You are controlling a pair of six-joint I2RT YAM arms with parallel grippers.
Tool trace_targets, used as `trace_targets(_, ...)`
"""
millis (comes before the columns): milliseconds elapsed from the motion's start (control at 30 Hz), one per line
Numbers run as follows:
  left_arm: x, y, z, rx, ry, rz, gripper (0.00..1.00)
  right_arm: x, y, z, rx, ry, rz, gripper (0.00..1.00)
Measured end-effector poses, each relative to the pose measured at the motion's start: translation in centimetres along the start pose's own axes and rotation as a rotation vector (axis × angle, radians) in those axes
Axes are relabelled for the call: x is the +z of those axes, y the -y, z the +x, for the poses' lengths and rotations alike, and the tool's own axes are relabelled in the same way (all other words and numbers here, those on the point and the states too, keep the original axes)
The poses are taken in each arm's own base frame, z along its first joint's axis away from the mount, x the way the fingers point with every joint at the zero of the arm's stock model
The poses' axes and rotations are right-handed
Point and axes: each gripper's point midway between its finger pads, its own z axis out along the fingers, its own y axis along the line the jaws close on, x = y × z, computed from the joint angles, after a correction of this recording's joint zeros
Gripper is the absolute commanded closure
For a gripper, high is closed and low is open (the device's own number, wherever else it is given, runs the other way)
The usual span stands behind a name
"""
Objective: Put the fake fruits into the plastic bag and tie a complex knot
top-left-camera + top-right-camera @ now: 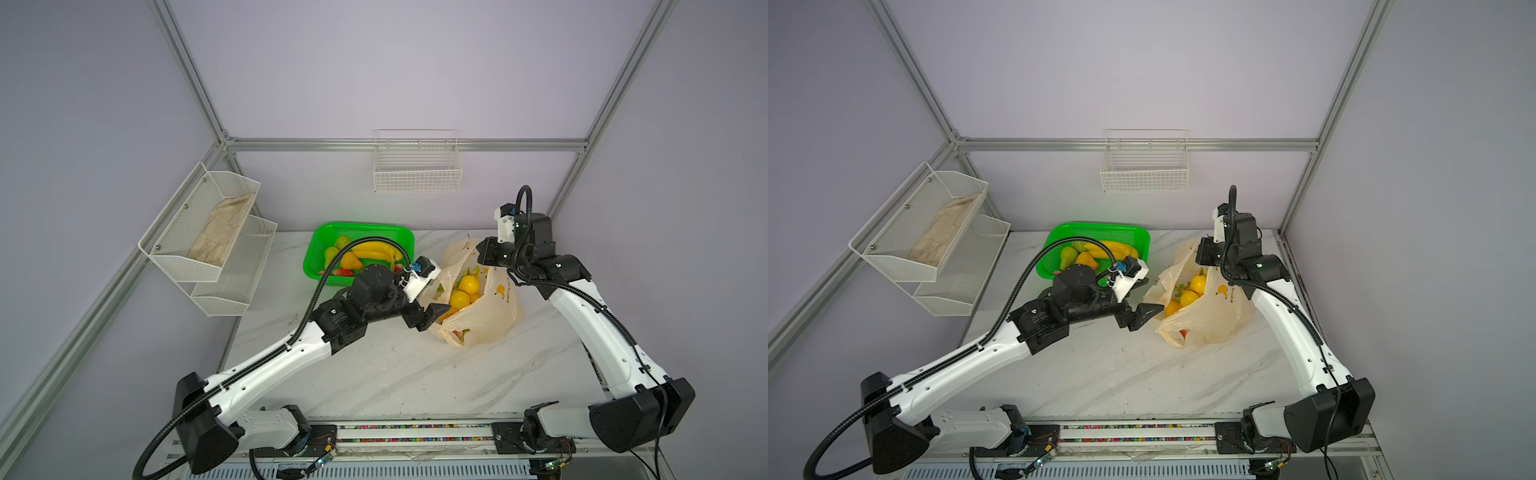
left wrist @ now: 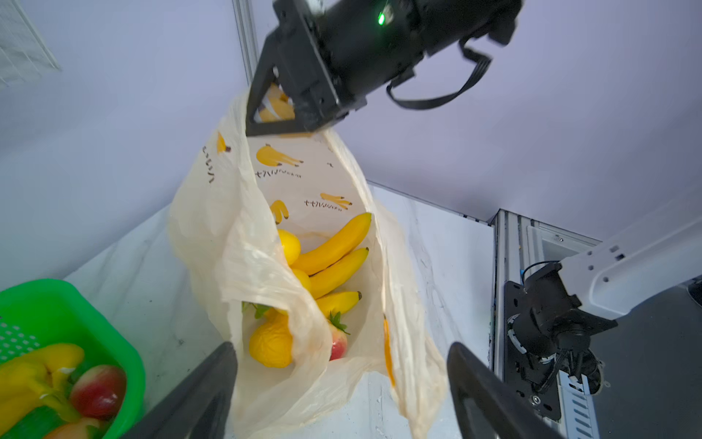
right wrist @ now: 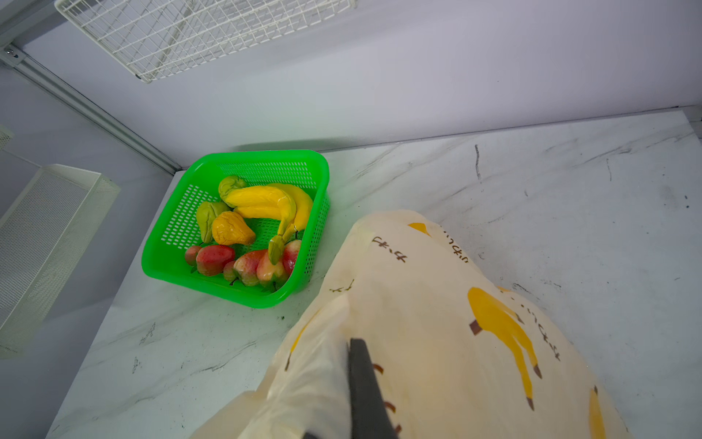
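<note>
Plastic bag (image 1: 490,320) sat toward the worktop's (image 1: 395,374) back right corner, mouth open, not knotted. Inside it: banana bunch (image 2: 334,262), yellow round fruits (image 2: 290,247), a red apple (image 2: 338,342). Green basket (image 3: 235,156) sat by the back edge near the middle, just beside the bag. It held more fake fruits (image 3: 247,266): second banana bunch (image 3: 266,197), orange pear (image 3: 230,228), green pears (image 3: 207,216), red apples (image 3: 214,258). Packing looked roughly half done.

Right hand (image 3: 357,353) was clamped tight on the bag's top rim, holding it up so the mouth stood open. Left hand (image 2: 342,353) was spread wide and empty at the mouth's near side, high over the worktop. Couldn't tell if a finger touched the loose rim.

Step in hand, my read: grip the bag's loose rim with the left hand. To do it well:
- Bring the left hand onto the rim and close on the slack film.
- Take an apple or pear across its belly.
- Take the banana bunch near its stem, since glossy curves would likely slip.
- Carry over the rim and let go deep inside.
- Right hand should hold its pinch high, else the mouth collapses.

Pose: left arm stretched from the front left toward the middle, fingers aimed at the bag. Right arm stood up from the front right, elbow high, wrist folded back, hand pointing onto the rim.
</note>
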Motion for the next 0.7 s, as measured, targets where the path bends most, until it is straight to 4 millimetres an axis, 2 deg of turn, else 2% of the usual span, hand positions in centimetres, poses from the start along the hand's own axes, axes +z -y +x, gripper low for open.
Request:
trace_targets(133,-2.5,0.4,-1.8,0.021,0.072,-0.015,0.16,0.0,0.0,0.0,0.0,-0.001,-0.002,1.0)
trace_targets(267,-2.2,-1.7,-1.5,0.027,0.061,-0.139,0.16,0.0,-0.1,0.0,-0.001,-0.002,-0.006,1.0)
trace_targets(400,1.0,-4.1,1.9,0.044,-0.061,-0.273,0.19,0.0,-0.2,0.1,-0.001,-0.004,-0.012,1.0)
trace_targets(467,3.5,-4.3,4.4,0.051,-0.15,-0.28,0.18,0.0,-0.2,0.1,-0.001,-0.003,-0.014,1.0)
trace_targets(567,5.9,-4.2,7.0,0.056,-0.235,-0.274,0.16,0.1,-0.2,0.1,-0.001,-0.003,-0.015,1.0)
trace_targets(700,7.8,-4.5,8.0,0.073,-0.279,-0.297,0.18,0.1,-0.2,0.2,-0.001,-0.005,-0.016,1.0)
